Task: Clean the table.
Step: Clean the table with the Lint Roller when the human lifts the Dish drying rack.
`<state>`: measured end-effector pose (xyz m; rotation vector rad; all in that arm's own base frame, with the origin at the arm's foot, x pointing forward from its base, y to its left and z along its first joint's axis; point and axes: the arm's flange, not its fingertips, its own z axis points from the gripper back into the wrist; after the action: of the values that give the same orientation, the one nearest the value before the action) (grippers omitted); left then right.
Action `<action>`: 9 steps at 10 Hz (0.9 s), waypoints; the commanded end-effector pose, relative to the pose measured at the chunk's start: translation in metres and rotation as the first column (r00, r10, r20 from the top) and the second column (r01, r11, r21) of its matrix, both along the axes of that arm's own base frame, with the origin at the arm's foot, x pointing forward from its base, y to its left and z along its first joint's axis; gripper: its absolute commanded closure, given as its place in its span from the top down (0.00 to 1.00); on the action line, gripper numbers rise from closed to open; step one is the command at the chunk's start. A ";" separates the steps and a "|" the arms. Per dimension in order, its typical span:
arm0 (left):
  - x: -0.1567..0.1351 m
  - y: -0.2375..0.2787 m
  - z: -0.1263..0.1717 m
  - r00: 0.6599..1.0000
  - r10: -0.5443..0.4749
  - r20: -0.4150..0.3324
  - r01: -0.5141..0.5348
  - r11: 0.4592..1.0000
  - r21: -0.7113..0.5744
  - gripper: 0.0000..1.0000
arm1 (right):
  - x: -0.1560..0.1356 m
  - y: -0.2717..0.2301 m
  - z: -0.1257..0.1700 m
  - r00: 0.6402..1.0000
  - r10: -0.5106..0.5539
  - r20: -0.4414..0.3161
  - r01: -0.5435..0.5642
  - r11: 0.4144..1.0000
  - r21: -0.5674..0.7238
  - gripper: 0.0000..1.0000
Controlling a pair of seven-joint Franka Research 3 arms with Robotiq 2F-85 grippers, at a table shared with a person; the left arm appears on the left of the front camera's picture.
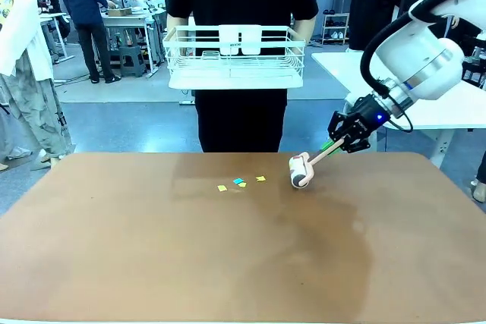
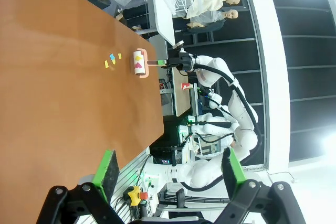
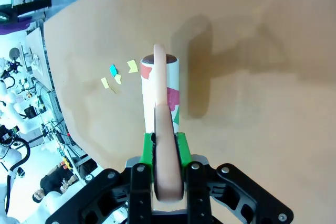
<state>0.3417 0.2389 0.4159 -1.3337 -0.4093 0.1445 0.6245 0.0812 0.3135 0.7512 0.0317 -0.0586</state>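
Observation:
The reddish-brown table (image 1: 152, 248) carries a few small yellow and blue paper scraps (image 1: 239, 182) near its far middle. Just right of them a white lint roller (image 1: 300, 171) rests on the top, coloured bits stuck to its drum. My right gripper (image 1: 345, 136) is shut on the roller's pale handle, which runs between the green pads (image 3: 181, 148) down to the roller (image 3: 160, 95), with the scraps (image 3: 116, 74) to its left. My left gripper (image 2: 170, 174) stands open and holds nothing, above the table (image 2: 52, 103), far from the roller (image 2: 139, 62) and scraps (image 2: 112, 60).
A person stands at the far edge holding a white wire basket (image 1: 235, 55) above the table. A white-topped table (image 1: 448, 111) lies behind the right arm. The near and left parts of the brown top are bare.

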 end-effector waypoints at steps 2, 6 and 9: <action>-0.003 0.001 0.001 1.000 0.003 0.009 -0.003 1.000 -0.008 1.00 | -0.001 0.004 -0.014 1.000 0.011 0.001 -0.011 1.000 -0.001 0.21; -0.003 0.001 0.001 1.000 0.003 0.009 -0.003 1.000 -0.008 1.00 | 0.002 -0.001 -0.016 0.998 0.012 -0.055 -0.010 0.999 0.044 0.21; -0.003 0.001 0.001 1.000 0.003 0.009 -0.003 1.000 -0.008 1.00 | 0.000 0.000 -0.014 1.000 0.002 -0.023 -0.002 1.000 0.002 0.21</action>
<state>0.3416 0.2390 0.4159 -1.3336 -0.4095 0.1447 0.6243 0.0792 0.2987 0.7564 0.0602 -0.0670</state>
